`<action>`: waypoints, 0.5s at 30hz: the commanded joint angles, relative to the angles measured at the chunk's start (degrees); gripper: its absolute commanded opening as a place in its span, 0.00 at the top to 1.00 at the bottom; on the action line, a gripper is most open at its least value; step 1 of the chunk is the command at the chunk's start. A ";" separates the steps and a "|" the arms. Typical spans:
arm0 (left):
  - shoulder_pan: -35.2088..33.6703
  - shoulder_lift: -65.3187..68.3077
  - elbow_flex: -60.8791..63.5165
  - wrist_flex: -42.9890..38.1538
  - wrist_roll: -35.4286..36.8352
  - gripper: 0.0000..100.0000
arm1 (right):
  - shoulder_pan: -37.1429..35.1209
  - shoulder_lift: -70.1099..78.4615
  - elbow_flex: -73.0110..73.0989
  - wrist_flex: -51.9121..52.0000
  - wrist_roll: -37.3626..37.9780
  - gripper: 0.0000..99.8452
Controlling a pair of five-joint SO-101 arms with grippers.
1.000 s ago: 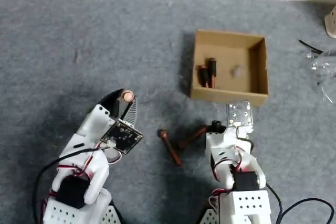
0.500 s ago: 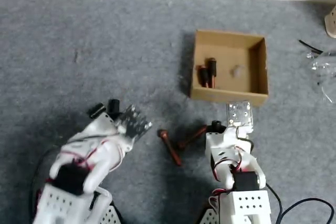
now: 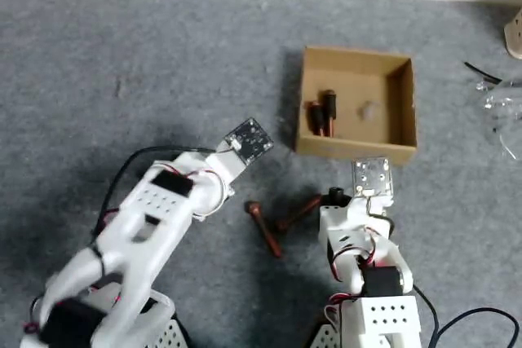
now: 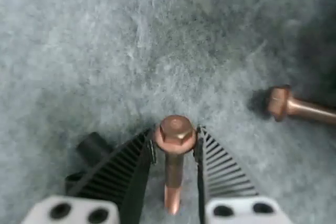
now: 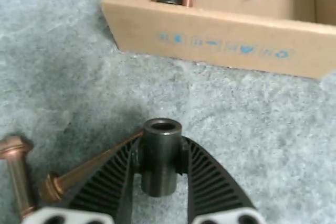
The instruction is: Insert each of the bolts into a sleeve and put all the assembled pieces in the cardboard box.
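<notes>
The left gripper (image 4: 175, 136) is pinching a copper bolt (image 4: 174, 177) between its ribbed jaws, head outward and shank running back toward the wrist, just above the grey carpet (image 4: 131, 51); a loose bolt (image 4: 296, 107) is lying on the carpet near it, and a small dark piece (image 4: 94, 148) beside one jaw is too unclear to name. The right gripper (image 5: 160, 153) is clamping a black sleeve (image 5: 157, 174) upright between its jaws, the open bore facing up, close to the outer wall of the cardboard box (image 5: 220, 35). In the high view the right gripper (image 3: 334, 198) is sitting at 6 o'clock from the cardboard box (image 3: 355, 150), just short of its near wall; the left arm (image 3: 163, 209) is stretching across the carpet at 8 o'clock from the box, its wrist pointing toward 1 o'clock. Between the two arms the first loose bolt (image 3: 265, 230) and the second loose bolt (image 3: 298, 212) are lying on the carpet at 7 o'clock from the box, their ends almost meeting in a V; the second one is reaching toward the right gripper. Two assembled pieces (image 3: 322, 113) are resting side by side inside the box, against its 9 o'clock wall; a tangle of wires (image 3: 497, 91) is lying at 3 o'clock from the box, well apart.
</notes>
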 commanded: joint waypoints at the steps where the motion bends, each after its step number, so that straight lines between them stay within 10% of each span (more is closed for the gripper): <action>1: 0.04 5.58 -2.24 -3.43 0.35 1.00 | 0.40 -0.84 -0.48 -1.98 0.88 1.00; 15: -0.31 -0.22 -1.45 -0.44 0.35 0.98 | 0.40 -0.84 -0.48 -1.98 0.88 1.00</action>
